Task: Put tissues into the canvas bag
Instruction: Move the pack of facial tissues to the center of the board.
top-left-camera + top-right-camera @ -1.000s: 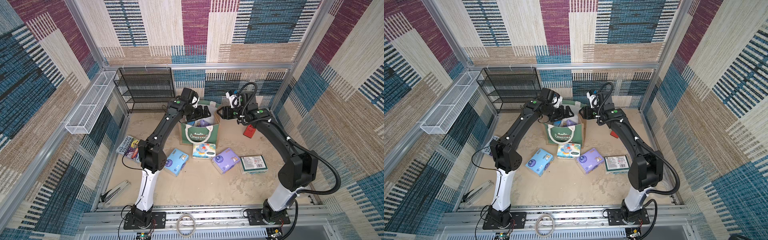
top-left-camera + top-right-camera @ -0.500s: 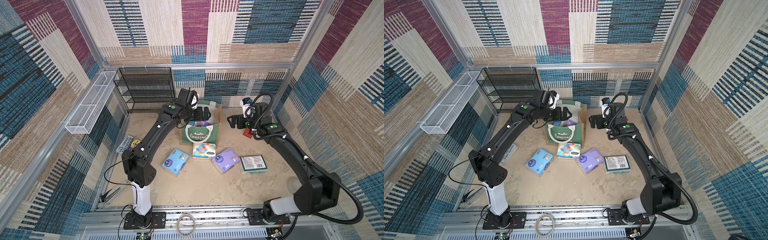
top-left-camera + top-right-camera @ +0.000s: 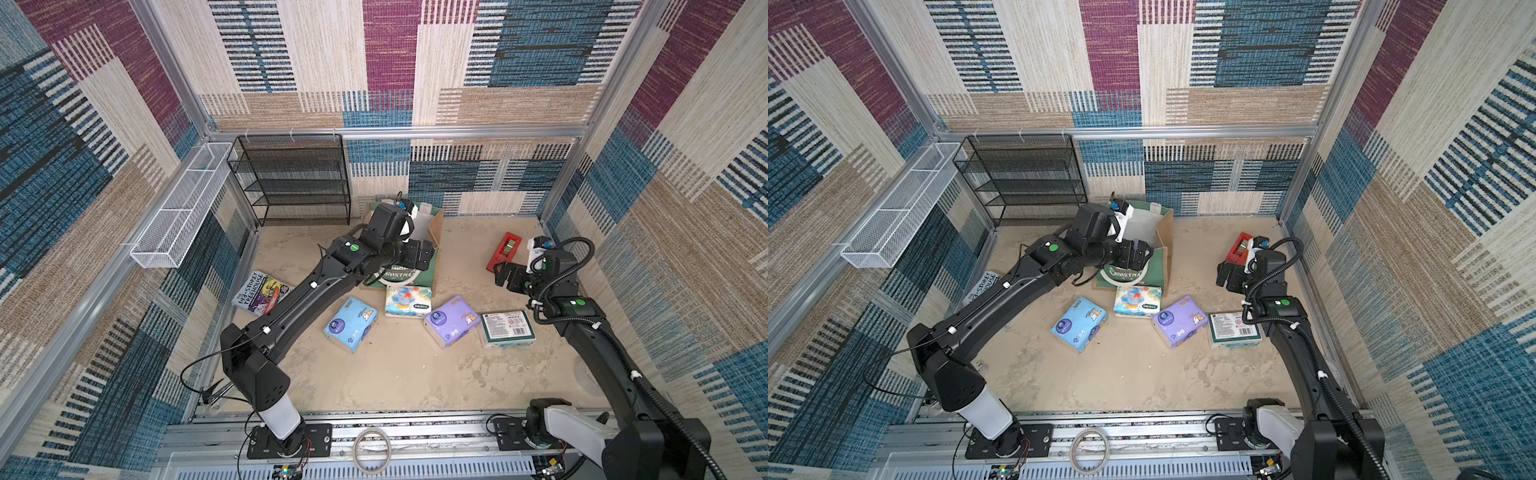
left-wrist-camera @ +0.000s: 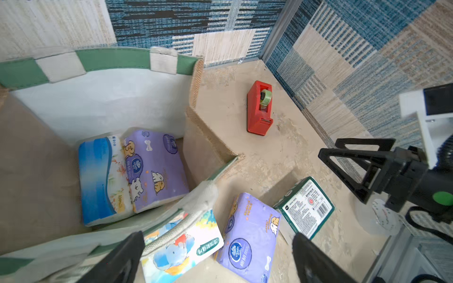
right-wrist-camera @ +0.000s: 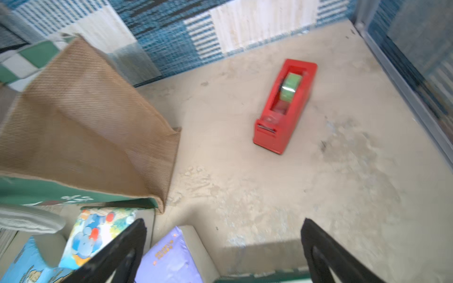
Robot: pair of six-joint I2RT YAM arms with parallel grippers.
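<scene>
The canvas bag (image 3: 420,272) stands at the back middle, green front toward me, its top partly hidden by my left arm. In the left wrist view its white lining (image 4: 110,103) holds a deeper blue pack (image 4: 98,181) and a lilac pack (image 4: 154,166). On the floor in front lie a light blue pack (image 3: 351,324), an elephant pack (image 3: 407,300), a lilac pack (image 3: 452,321) and a green-and-white pack (image 3: 506,329). My left gripper (image 3: 422,257) hangs open and empty over the bag's front rim. My right gripper (image 3: 505,276) is open and empty, right of the bag, above the floor.
A red tape dispenser (image 3: 505,249) sits just behind the right gripper. The purple book (image 3: 259,289) lies at the left under the left arm. A black mesh shelf (image 3: 291,178) stands at the back left, and a white wire basket (image 3: 183,208) hangs on the left wall.
My right gripper has pulled away from the bag's rim, rightward and toward the front, with its jaws spread wider. The left arm's elbow has swung lower; its gripper stays over the bag.
</scene>
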